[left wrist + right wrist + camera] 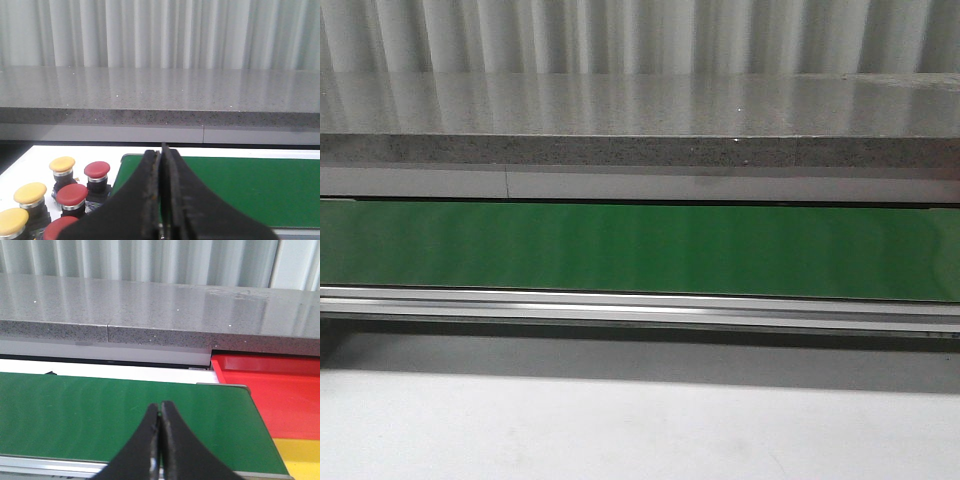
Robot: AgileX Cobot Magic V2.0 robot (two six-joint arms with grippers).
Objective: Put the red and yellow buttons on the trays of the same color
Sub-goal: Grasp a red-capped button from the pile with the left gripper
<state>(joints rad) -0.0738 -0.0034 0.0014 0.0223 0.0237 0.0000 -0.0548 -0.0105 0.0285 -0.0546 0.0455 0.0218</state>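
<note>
In the left wrist view, red buttons (97, 170) and yellow buttons (62, 164) stand in a cluster on a white surface beside the end of the green belt (260, 185). My left gripper (161, 151) is shut and empty. In the right wrist view, the red tray (280, 390) lies past the belt's other end, with the yellow tray (300, 455) adjoining it. My right gripper (160, 406) is shut and empty over the green belt (100, 415). Neither gripper shows in the front view.
The front view shows only the green conveyor belt (640, 250) with its metal rail (640, 305), a grey speckled ledge (640, 120) behind it, and a white table surface (640, 430) in front. A pale curtain hangs at the back.
</note>
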